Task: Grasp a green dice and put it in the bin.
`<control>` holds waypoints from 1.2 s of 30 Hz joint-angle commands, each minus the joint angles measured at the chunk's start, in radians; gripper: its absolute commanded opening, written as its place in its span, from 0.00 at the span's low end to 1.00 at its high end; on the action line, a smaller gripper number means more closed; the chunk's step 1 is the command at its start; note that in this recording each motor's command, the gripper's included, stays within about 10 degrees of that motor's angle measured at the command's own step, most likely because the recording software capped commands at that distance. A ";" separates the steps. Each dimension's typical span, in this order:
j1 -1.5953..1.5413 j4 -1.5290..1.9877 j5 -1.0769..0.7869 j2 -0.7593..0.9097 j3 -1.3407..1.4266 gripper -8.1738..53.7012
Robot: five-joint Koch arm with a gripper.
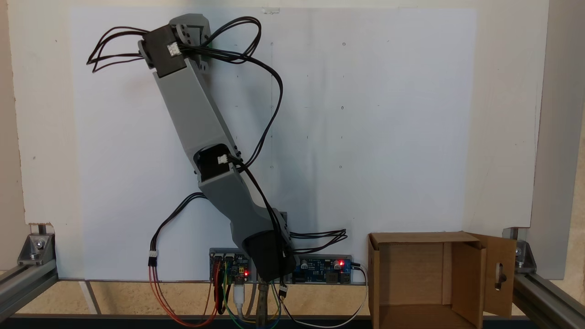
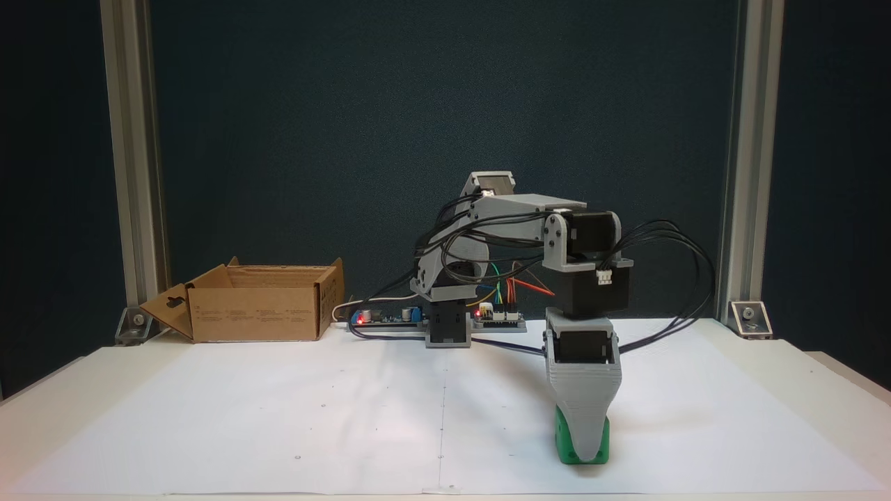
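Green plastic dice (image 2: 565,445) sits on the white paper-covered surface (image 2: 278,417) at near right, the grey jaws (image 2: 583,452) straddling it but their closure untellable, so squeeze firmly before lifting toward the far-left brown cardboard bin (image 2: 254,313).

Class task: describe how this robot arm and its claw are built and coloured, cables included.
The arm has grey plastic links joined by black box-shaped motors with small white plugs. Loose black cables loop between the joints. The claw is a grey tapering wedge.
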 commanded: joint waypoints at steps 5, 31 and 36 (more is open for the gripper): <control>0.002 -0.008 0.052 0.015 -0.066 0.67; 0.146 0.153 0.051 0.564 0.043 0.32; 0.262 0.150 0.017 0.707 0.069 0.32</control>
